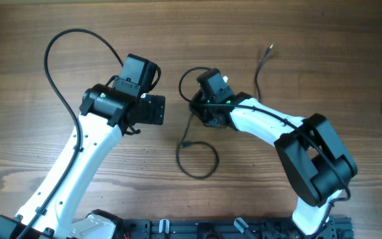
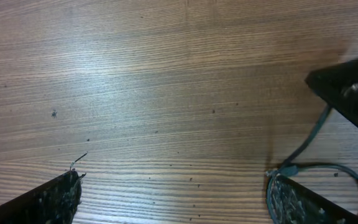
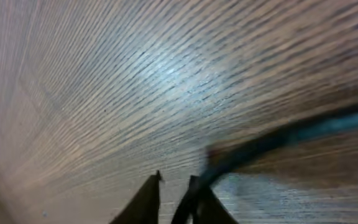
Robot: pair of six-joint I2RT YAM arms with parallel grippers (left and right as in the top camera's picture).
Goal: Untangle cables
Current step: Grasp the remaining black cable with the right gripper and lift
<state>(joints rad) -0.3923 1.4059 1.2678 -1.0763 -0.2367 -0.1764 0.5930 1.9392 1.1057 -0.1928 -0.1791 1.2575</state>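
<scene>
With right gripper (image 3: 176,180) closed at the cables (image 3: 278,138) near the middle of the table (image 1: 310,53), verify the hold first: not confirmable in view. Lift slowly, drawing the strand away from its loose loop. Keep left gripper (image 2: 174,180), fully parted, near for pinning.

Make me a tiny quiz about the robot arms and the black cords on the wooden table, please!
1. True or false: the left arm's fingers are wide open.
2. The right arm's fingers are: A) shut, B) wide open, C) holding a cup.
3. Fill in the gap: on the table, in front of the right arm, one black cord curls round into a ___.

Key: 1 true; 2 A; 3 loop.
</scene>
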